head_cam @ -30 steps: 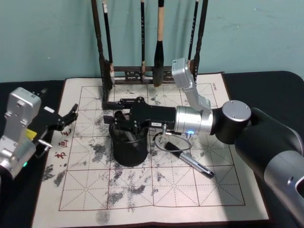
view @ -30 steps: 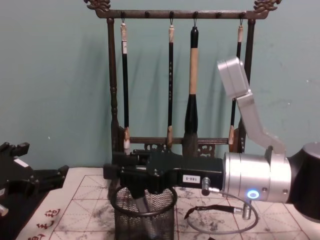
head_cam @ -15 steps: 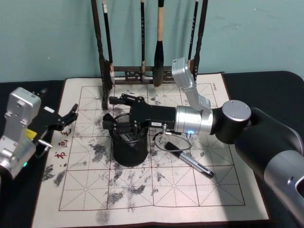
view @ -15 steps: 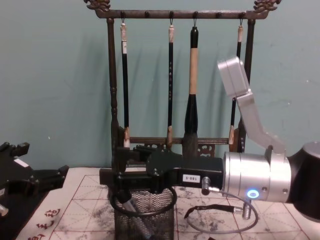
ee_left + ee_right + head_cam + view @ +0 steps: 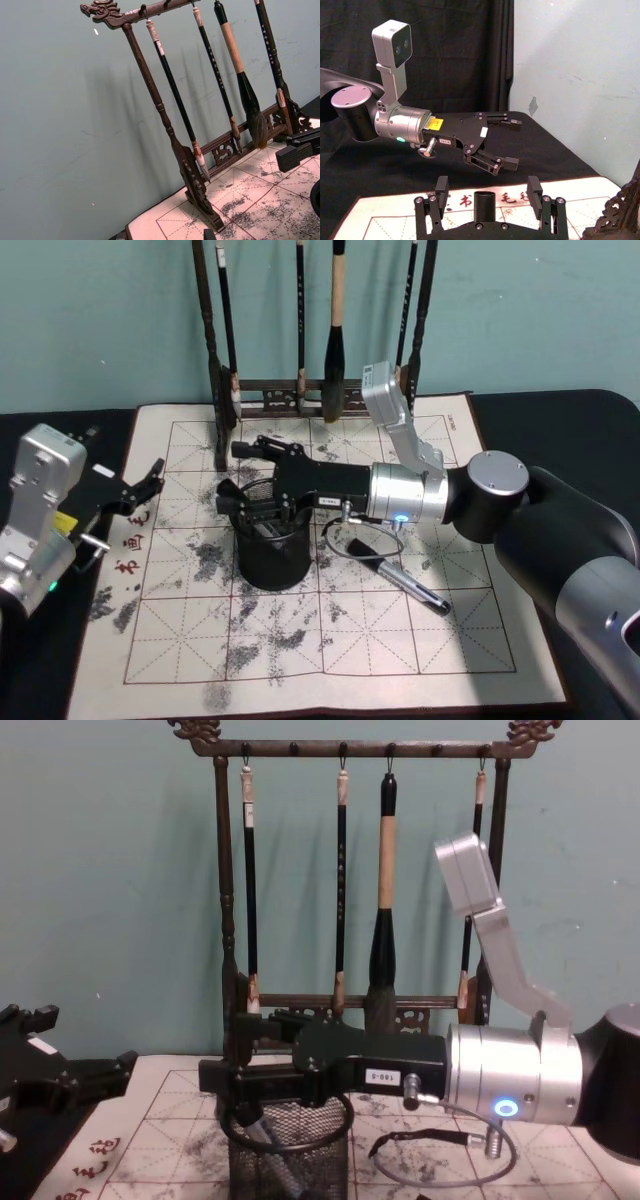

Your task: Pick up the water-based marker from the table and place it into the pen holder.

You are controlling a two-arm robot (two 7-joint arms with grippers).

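The pen holder (image 5: 270,558) is a short black wire-mesh cup on the ink-stained grid mat; the chest view shows its mesh wall (image 5: 318,1160). A greyish marker (image 5: 272,1156) leans inside it, seen through the mesh. My right gripper (image 5: 236,480) hovers just above the holder's rim, reaching in from the right, open with the marker's black end still between its fingers; it is also in the chest view (image 5: 232,1058) and the right wrist view (image 5: 487,191). My left gripper (image 5: 142,490) is parked open over the mat's left edge, well away from the holder.
A black and silver marker lies on the mat to the right of the holder. The tall wooden brush rack (image 5: 320,390) with several hanging brushes stands close behind the holder. The mat's front half is smudged with ink.
One second ago my right gripper was shut on a dark marker pointing down into the holder. It has since opened and the marker has dropped in. The left arm has not moved.
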